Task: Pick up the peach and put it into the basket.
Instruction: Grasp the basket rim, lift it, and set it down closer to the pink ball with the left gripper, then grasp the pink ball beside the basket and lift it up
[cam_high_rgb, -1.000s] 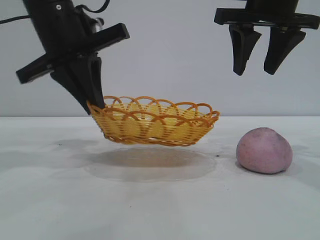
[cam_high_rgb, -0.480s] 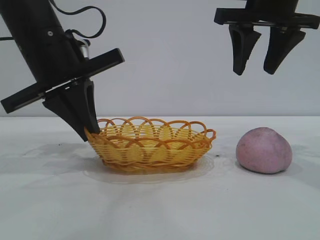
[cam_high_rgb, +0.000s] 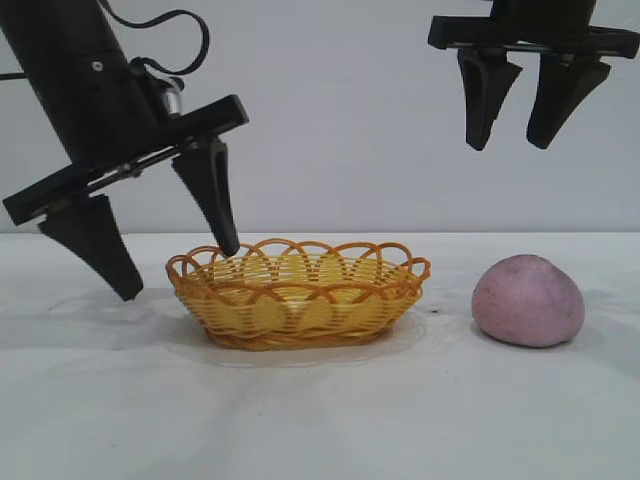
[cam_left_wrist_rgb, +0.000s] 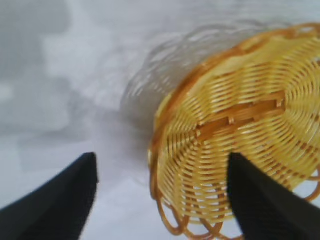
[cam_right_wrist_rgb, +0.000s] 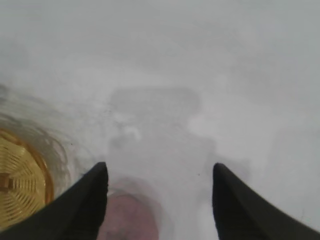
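My left gripper (cam_high_rgb: 178, 268) stands released astride the grounded basket (cam_high_rgb: 298, 306) rim; peach (cam_high_rgb: 528, 300), at three o'clock, awaits my spread, empty right gripper (cam_high_rgb: 512, 140).

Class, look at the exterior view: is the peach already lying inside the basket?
No. The peach sits on the table, apart from the basket, which holds nothing.

Both arms run off the top of the exterior view, the left gripper (cam_high_rgb: 180, 272) and right gripper (cam_high_rgb: 515, 143) showing only below the wrist. In the left wrist view the basket (cam_left_wrist_rgb: 240, 130) is cut by the frame and blurred. In the right wrist view the peach (cam_right_wrist_rgb: 127, 220) is a cropped, blurred patch between the fingers.
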